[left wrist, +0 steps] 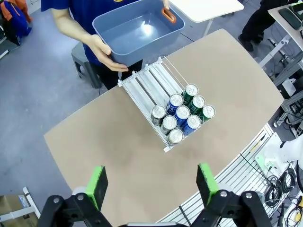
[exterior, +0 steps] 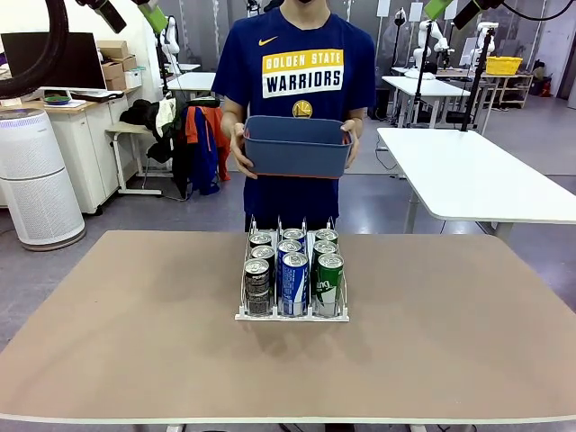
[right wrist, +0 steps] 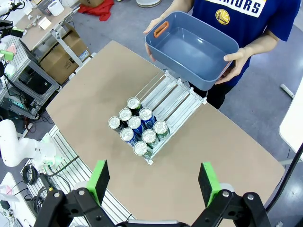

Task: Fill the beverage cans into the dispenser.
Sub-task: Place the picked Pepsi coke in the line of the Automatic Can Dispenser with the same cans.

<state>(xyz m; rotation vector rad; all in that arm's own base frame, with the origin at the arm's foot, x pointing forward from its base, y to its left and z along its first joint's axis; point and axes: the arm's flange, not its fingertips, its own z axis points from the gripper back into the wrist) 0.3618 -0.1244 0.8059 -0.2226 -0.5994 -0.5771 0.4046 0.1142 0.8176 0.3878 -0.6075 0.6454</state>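
Clearly "GOLDEN STATE WARRIORS" on shirt (exterior: 301,72); left pincer (left wrist: 154,184), right pincer (right wrist: 154,182) wide apart, empty.

Dispenser (exterior: 292,314) mid-table; open tabletop (exterior: 126,342) at its sides and front.

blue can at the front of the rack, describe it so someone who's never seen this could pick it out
On the brown table stands a small white three-lane wire rack packed with slim silver-topped drink cans. Look at its row farthest from the person, middle lane: the blue can with white lettering, between a dark grey can and a green can.
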